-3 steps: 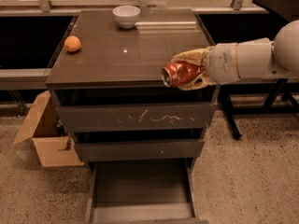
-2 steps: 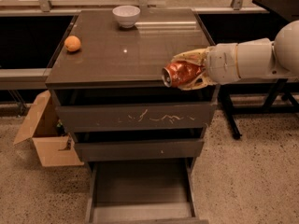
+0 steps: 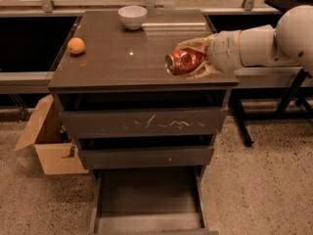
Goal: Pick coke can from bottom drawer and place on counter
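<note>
My gripper (image 3: 190,58) is shut on the coke can (image 3: 182,62), a red can held on its side with a silver end facing left. It is over the right front part of the counter (image 3: 122,62), held above the surface. The arm reaches in from the right. The bottom drawer (image 3: 146,197) is pulled open below, and its flat grey floor shows nothing on it.
An orange (image 3: 76,46) lies at the counter's left edge. A white bowl (image 3: 132,16) stands at the counter's back. The scratched upper drawer (image 3: 144,122) is shut. An open cardboard box (image 3: 46,141) sits on the floor to the left of the cabinet.
The gripper with the can has moved from the counter's front right edge up and slightly left, further in over the counter.
</note>
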Robot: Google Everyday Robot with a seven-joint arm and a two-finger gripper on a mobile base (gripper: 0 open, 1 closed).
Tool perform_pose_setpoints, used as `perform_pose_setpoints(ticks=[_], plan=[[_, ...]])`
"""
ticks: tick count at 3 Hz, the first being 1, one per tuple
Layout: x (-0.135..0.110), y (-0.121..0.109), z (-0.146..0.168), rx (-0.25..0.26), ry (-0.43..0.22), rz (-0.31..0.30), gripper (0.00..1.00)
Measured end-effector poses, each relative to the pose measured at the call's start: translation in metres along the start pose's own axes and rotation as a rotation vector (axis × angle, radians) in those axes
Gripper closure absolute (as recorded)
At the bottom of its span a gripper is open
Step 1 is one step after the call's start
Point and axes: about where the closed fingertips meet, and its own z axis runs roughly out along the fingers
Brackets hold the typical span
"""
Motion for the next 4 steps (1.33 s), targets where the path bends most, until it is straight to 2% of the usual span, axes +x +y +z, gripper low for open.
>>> perform_pose_setpoints(ticks=[1,2,3,4], plan=[[0.037,-0.044,0.023,0.031,-0.014,0.096,1.00],[0.065,-0.060,0.037,0.056,0.002,0.165,1.00],[0.094,-0.062,0.056,0.057,0.011,0.249,1.00],[0.128,-0.058,0.073,0.063,0.021,0.342,0.78]])
